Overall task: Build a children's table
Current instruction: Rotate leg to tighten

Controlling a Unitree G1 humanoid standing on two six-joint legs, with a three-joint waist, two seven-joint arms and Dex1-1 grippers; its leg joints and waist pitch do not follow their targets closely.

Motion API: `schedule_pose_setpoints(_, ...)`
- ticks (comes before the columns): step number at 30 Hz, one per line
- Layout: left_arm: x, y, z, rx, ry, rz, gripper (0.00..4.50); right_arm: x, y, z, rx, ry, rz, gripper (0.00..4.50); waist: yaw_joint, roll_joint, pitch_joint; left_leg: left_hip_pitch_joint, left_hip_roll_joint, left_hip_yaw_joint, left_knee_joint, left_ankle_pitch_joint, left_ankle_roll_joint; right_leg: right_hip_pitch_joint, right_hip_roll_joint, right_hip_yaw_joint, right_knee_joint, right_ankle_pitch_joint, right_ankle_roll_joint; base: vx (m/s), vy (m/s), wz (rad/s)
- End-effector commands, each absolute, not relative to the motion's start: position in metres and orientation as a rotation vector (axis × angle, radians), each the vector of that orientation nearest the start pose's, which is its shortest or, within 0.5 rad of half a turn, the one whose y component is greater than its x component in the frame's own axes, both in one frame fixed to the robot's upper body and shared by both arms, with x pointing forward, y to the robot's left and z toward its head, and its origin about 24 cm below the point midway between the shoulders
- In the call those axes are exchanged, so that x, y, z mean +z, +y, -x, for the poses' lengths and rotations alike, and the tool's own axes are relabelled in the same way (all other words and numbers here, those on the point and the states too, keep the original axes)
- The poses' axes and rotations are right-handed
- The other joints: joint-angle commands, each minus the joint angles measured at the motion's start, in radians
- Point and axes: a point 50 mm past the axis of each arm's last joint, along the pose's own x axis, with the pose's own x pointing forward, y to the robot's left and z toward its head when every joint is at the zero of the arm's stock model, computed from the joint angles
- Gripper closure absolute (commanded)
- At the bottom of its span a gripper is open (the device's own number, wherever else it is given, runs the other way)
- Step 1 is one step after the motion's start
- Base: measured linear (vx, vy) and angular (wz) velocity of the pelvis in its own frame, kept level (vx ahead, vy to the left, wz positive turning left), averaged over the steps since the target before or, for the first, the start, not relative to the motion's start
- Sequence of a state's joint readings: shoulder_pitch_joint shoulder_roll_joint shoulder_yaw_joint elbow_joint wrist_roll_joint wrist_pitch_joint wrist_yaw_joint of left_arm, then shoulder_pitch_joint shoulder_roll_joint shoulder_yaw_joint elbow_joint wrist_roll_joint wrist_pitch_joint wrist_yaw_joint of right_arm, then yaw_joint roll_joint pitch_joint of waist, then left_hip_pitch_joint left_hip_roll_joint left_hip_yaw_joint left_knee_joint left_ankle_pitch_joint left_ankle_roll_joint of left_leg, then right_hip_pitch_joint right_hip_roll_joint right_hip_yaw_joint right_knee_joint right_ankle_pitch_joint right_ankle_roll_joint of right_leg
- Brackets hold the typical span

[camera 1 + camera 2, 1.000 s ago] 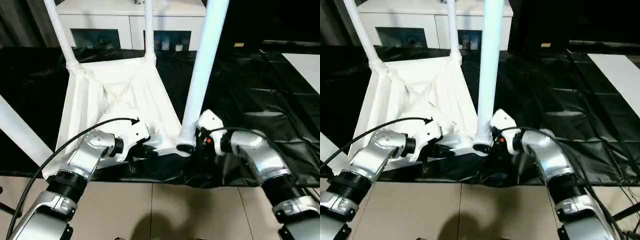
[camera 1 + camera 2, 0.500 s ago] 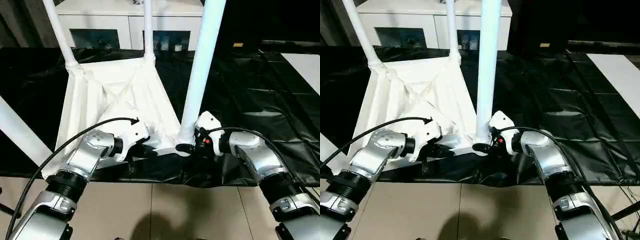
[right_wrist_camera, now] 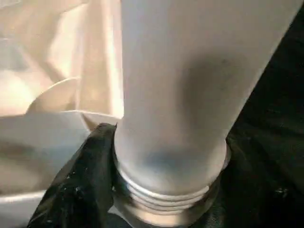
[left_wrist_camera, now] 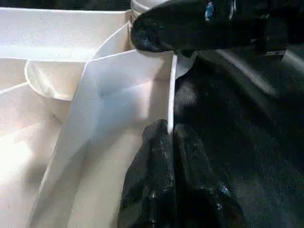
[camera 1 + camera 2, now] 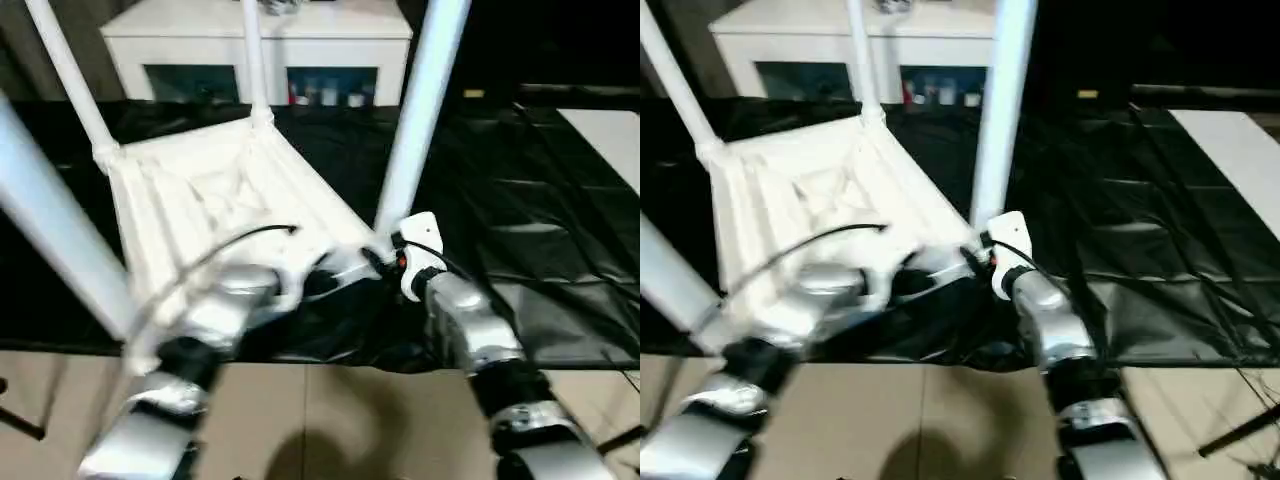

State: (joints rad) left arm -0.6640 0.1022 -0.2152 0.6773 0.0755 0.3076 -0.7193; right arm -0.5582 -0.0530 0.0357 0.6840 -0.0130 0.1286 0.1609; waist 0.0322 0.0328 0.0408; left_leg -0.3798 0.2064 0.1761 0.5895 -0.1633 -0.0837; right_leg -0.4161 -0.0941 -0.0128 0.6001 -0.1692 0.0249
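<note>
Head stereo pair: look forward and down, sharing upturned white plastic ribbed tabletop [image 5: 200, 190] | Wrist cameras: right close on the near corner's white tapered tube leg [image 3: 190, 80], left on the tabletop's edge rib

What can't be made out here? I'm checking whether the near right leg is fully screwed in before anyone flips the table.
- Near right leg: right wrist view shows thread rings at its base; the socket below is hidden by a black finger.
- Leg tops: cut off by the upper edge in both eye views.
- Left pincer: blurred in the eye views; the left wrist view shows it shut on the tabletop's edge rib.
- Cabinet contents: too small.
</note>
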Motion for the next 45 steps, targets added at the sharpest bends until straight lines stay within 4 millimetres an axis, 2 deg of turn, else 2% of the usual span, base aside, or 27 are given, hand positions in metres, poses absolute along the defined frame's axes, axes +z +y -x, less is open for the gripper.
schedule_pose_setpoints(1, 0.027, 0.077, -0.338, -0.818, 0.529, -0.271, 4.50, 0.012, -0.093, -0.335, 0.351, 0.351, 0.187, 1.76, -0.001, -0.016, -0.052, 0.018, -0.007, 0.001, -0.081, -0.415, -0.001, 0.025, -0.014, 0.001, -0.100, -0.455, -0.126, 0.000, 0.000, 0.00)
schedule_pose_setpoints(3, 0.022, 0.077, -0.336, -0.834, 0.563, -0.313, 4.50, 0.015, -0.089, -0.335, 0.374, 0.334, 0.163, 1.76, -0.001, -0.015, -0.055, 0.017, -0.007, 0.000, -0.082, -0.412, 0.003, 0.028, -0.015, 0.001, -0.101, -0.443, -0.123, 0.000, 0.000, 0.00)
schedule_pose_setpoints(4, 0.021, 0.078, -0.335, -0.837, 0.569, -0.321, 4.50, 0.015, -0.089, -0.335, 0.373, 0.330, 0.152, 1.76, -0.001, -0.010, -0.054, 0.013, -0.005, -0.001, -0.086, -0.414, 0.003, 0.028, -0.014, 0.000, -0.101, -0.424, -0.125, 0.000, 0.000, 0.00)
schedule_pose_setpoints(8, 0.013, 0.088, -0.331, -0.840, 0.633, -0.368, 4.50, 0.027, -0.095, -0.337, 0.382, 0.270, 0.113, 1.76, 0.000, -0.013, -0.057, 0.012, -0.004, 0.000, -0.085, -0.399, 0.006, 0.030, -0.014, 0.002, -0.096, -0.370, -0.139, 0.000, 0.000, 0.00)
schedule_pose_setpoints(10, 0.011, 0.092, -0.331, -0.838, 0.649, -0.383, 4.50, 0.033, -0.099, -0.339, 0.387, 0.245, 0.095, 1.07, 0.003, -0.013, -0.057, 0.015, -0.002, 0.002, -0.085, -0.400, 0.008, 0.029, -0.014, 0.004, -0.095, -0.357, -0.150, 0.000, 0.000, 0.00)
schedule_pose_setpoints(11, 0.011, 0.095, -0.331, -0.841, 0.654, -0.389, 4.50, 0.037, -0.101, -0.340, 0.390, 0.232, 0.095, 1.07, 0.003, -0.013, -0.059, 0.013, -0.002, 0.001, -0.085, -0.395, 0.009, 0.032, -0.015, 0.003, -0.093, -0.346, -0.154, 0.000, 0.000, 0.00)
schedule_pose_setpoints(13, 0.012, 0.102, -0.330, -0.889, 0.664, -0.401, 4.50, 0.047, -0.106, -0.339, 0.483, 0.213, 0.106, 1.00, 0.004, -0.012, -0.057, 0.010, -0.002, -0.001, -0.088, -0.397, 0.014, 0.038, -0.014, 0.001, -0.093, -0.353, -0.147, 0.000, 0.000, 0.00)
schedule_pose_setpoints(14, 0.012, 0.102, -0.330, -0.889, 0.664, -0.401, 4.50, 0.047, -0.106, -0.339, 0.483, 0.213, 0.106, 0.80, 0.003, -0.013, -0.057, 0.007, -0.002, -0.001, -0.088, -0.397, 0.015, 0.038, -0.015, 0.002, -0.092, -0.350, -0.146, 0.000, 0.000, 0.00)
schedule_pose_setpoints(15, 0.015, 0.111, -0.326, -0.957, 0.679, -0.411, 4.50, 0.054, -0.114, -0.335, 0.617, 0.227, 0.151, 0.68, -0.001, -0.014, -0.055, 0.001, -0.003, -0.005, -0.091, -0.393, 0.013, 0.046, -0.014, -0.001, -0.092, -0.354, -0.141, 0.000, 0.000, 0.00)
schedule_pose_setpoints(16, 0.016, 0.113, -0.325, -0.984, 0.674, -0.417, 4.50, 0.055, -0.116, -0.334, 0.651, 0.229, 0.165, 0.68, -0.001, -0.014, -0.058, -0.003, -0.003, -0.007, -0.092, -0.384, 0.016, 0.051, -0.016, -0.001, -0.089, -0.345, -0.139, 0.000, 0.000, 0.00)
schedule_pose_setpoints(17, 0.017, 0.117, -0.323, -1.006, 0.681, -0.415, 4.50, 0.057, -0.119, -0.331, 0.708, 0.233, 0.187, 0.68, -0.004, -0.016, -0.054, -0.008, -0.002, -0.008, -0.093, -0.378, 0.018, 0.052, -0.015, -0.002, -0.089, -0.346, -0.136, 0.000, 0.000, 0.00)
schedule_pose_setpoints(19, 0.022, 0.126, -0.320, -1.079, 0.660, -0.436, 4.50, 0.060, -0.129, -0.320, 0.864, 0.237, 0.236, 0.68, -0.006, -0.011, -0.055, 0.000, 0.000, -0.006, -0.089, -0.399, 0.023, 0.045, -0.019, 0.000, -0.093, -0.364, -0.143, 0.000, 0.000, 0.00)
schedule_pose_setpoints(21, 0.025, 0.132, -0.317, -1.101, 0.678, -0.417, 4.50, 0.062, -0.136, -0.313, 0.955, 0.239, 0.268, 0.68, -0.004, -0.013, -0.056, 0.009, 0.003, 0.000, -0.085, -0.397, 0.030, 0.038, -0.018, 0.005, -0.093, -0.357, -0.169, 0.000, 0.000, 0.00)
schedule_pose_setpoints(23, 0.029, 0.135, -0.313, -1.169, 0.661, -0.432, 4.50, 0.062, -0.141, -0.309, 0.997, 0.245, 0.288, 0.68, 0.000, -0.015, -0.059, 0.007, 0.004, 0.001, -0.084, -0.364, 0.035, 0.041, -0.018, 0.005, -0.089, -0.318, -0.188, 0.000, 0.000, 0.00)
schedule_pose_setpoints(26, 0.040, 0.144, -0.296, -1.376, 0.642, -0.419, 4.50, 0.063, -0.152, -0.304, 1.052, 0.270, 0.310, 0.68, 0.002, -0.014, -0.061, 0.001, 0.007, -0.001, -0.086, -0.305, 0.038, 0.048, -0.020, 0.004, -0.076, -0.249, -0.212, 0.000, 0.000, 0.00)
schedule_pose_setpoints(27, 0.043, 0.146, -0.293, -1.394, 0.644, -0.409, 4.50, 0.064, -0.153, -0.303, 1.074, 0.277, 0.311, 0.68, 0.004, -0.010, -0.061, 0.009, 0.009, 0.003, -0.084, -0.303, 0.039, 0.041, -0.016, 0.005, -0.075, -0.227, -0.227, 0.000, 0.000, 0.00)
schedule_pose_setpoints(28, 0.045, 0.147, -0.292, -1.404, 0.638, -0.416, 4.50, 0.064, -0.153, -0.302, 1.093, 0.282, 0.314, 0.68, 0.007, -0.008, -0.065, 0.022, 0.010, 0.009, -0.077, -0.291, 0.044, 0.036, -0.012, 0.007, -0.072, -0.167, -0.251, 0.056, -0.001, 0.08)
schedule_pose_setpoints(29, 0.046, 0.148, -0.292, -1.400, 0.638, -0.416, 4.50, 0.064, -0.153, -0.302, 1.107, 0.287, 0.315, 0.68, 0.009, -0.004, -0.064, 0.017, 0.011, 0.009, -0.078, -0.273, 0.052, 0.040, -0.010, 0.005, -0.065, -0.107, -0.270, 0.000, 0.000, 0.00)
schedule_pose_setpoints(32, 0.048, 0.150, -0.290, -1.414, 0.647, -0.408, 4.50, 0.062, -0.150, -0.305, 1.112, 0.292, 0.310, 0.68, 0.011, -0.008, -0.064, 0.011, 0.008, 0.008, -0.078, -0.251, 0.056, 0.047, -0.012, 0.003, -0.059, -0.092, -0.270, 0.018, 0.005, 0.03)
schedule_pose_setpoints(35, 0.048, 0.150, -0.292, -1.402, 0.641, -0.412, 4.50, 0.059, -0.146, -0.305, 1.145, 0.298, 0.312, 0.68, 0.005, -0.011, -0.061, 0.012, 0.007, 0.008, -0.081, -0.302, 0.039, 0.046, -0.015, 0.004, -0.067, -0.176, -0.252, 0.000, 0.000, 0.00)
schedule_pose_setpoints(38, 0.048, 0.150, -0.293, -1.394, 0.632, -0.418, 4.50, 0.057, -0.142, -0.303, 1.198, 0.306, 0.315, 0.68, 0.006, -0.008, -0.062, 0.014, 0.007, 0.008, -0.080, -0.313, 0.035, 0.044, -0.016, 0.005, -0.069, -0.203, -0.244, 0.000, 0.000, 0.00)
schedule_pose_setpoints(45, 0.050, 0.149, -0.298, -1.369, 0.613, -0.434, 4.50, 0.058, -0.130, -0.303, 1.269, 0.280, 0.303, 0.68, 0.016, -0.007, -0.065, 0.014, 0.007, 0.008, -0.077, -0.267, 0.043, 0.047, -0.013, 0.004, -0.061, -0.122, -0.260, 0.000, 0.000, 0.00)
